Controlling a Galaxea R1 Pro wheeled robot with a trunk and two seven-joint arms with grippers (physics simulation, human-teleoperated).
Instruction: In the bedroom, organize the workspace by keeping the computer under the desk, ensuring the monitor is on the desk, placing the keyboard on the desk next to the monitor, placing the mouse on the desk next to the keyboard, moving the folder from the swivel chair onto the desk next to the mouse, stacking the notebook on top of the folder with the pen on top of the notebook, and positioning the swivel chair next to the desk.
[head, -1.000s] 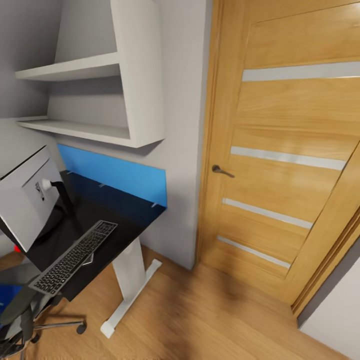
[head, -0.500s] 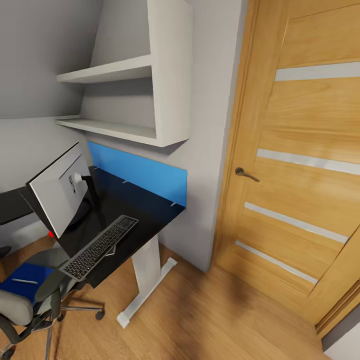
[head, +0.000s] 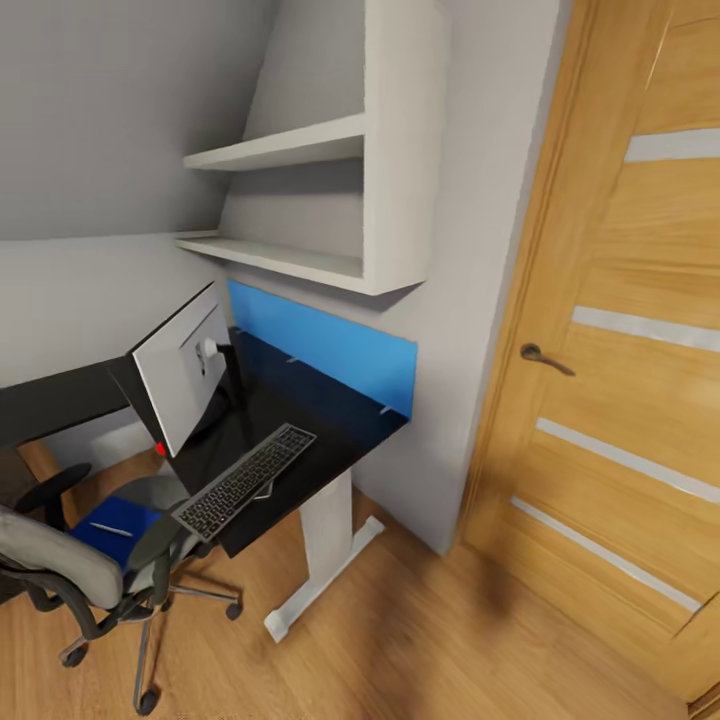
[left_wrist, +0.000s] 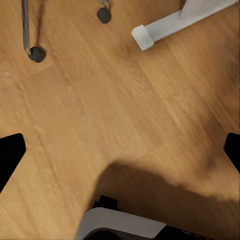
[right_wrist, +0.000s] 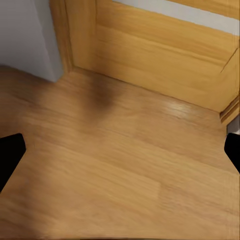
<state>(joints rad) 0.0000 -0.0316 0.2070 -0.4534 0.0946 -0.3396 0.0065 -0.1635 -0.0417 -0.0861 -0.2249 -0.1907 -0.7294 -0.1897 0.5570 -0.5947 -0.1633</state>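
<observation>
The black-topped desk (head: 330, 430) stands against the wall on a white leg. On it the monitor (head: 185, 375) shows its grey back, and the dark keyboard (head: 245, 480) lies along the front edge, partly overhanging. The swivel chair (head: 85, 570) sits at the desk's left end, with the blue folder (head: 105, 522) flat on its seat and a thin pale pen (head: 110, 530) lying on it. My left gripper (left_wrist: 120, 155) is open over bare floor, near the chair's castor (left_wrist: 36, 54) and the desk's white foot (left_wrist: 150, 35). My right gripper (right_wrist: 120, 155) is open over floor by the door.
White wall shelves (head: 300, 200) hang above a blue back panel (head: 330, 350). A wooden door (head: 630, 400) with a handle (head: 545, 357) fills the right side. A small red thing (head: 160, 449) peeks out below the monitor. My own base (left_wrist: 120, 227) shows in the left wrist view.
The whole head view has shifted right as the camera turned left. More of the swivel chair with its blue folder has come into view, and less of the door.
</observation>
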